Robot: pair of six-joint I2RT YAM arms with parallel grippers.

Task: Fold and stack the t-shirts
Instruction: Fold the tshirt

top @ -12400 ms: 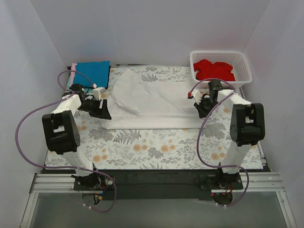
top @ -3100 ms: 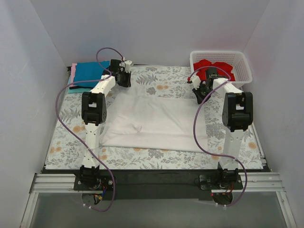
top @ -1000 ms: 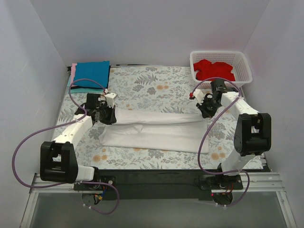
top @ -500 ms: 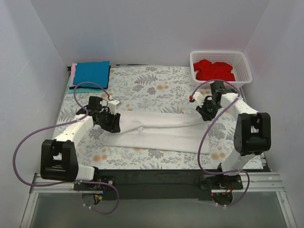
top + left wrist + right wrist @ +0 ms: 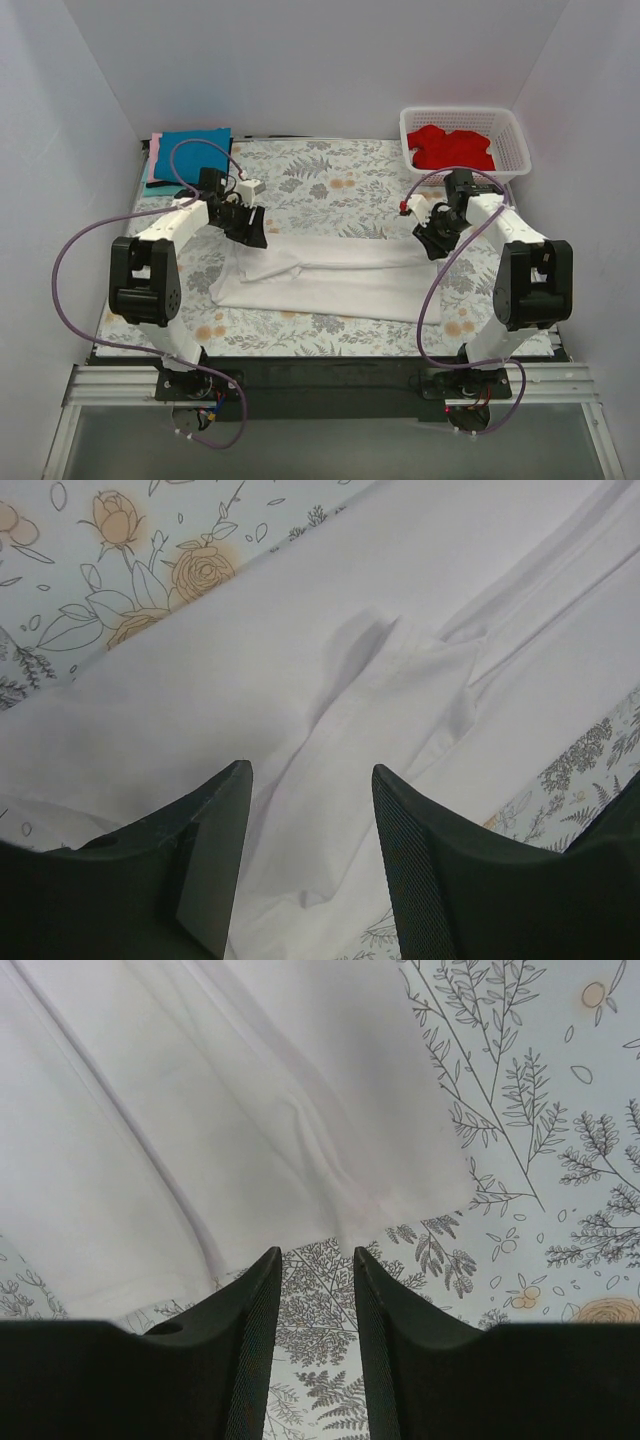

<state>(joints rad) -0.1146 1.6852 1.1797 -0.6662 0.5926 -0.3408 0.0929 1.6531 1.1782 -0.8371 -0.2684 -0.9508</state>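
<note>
I can read no text, label, brand, number or sign in any of my views; the cloth covering the bench (image 5: 330, 180) carries only a floral print, no lettering.

Plain white walls (image 5: 300, 60) on three sides; floral table cloth (image 5: 330, 185); aluminium rail (image 5: 110, 385) along near edge.

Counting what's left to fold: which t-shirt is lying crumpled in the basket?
The red t-shirt, bunched in the white basket at far right. The white t-shirt lies flat in the middle; the blue t-shirt sits folded at far left.
</note>
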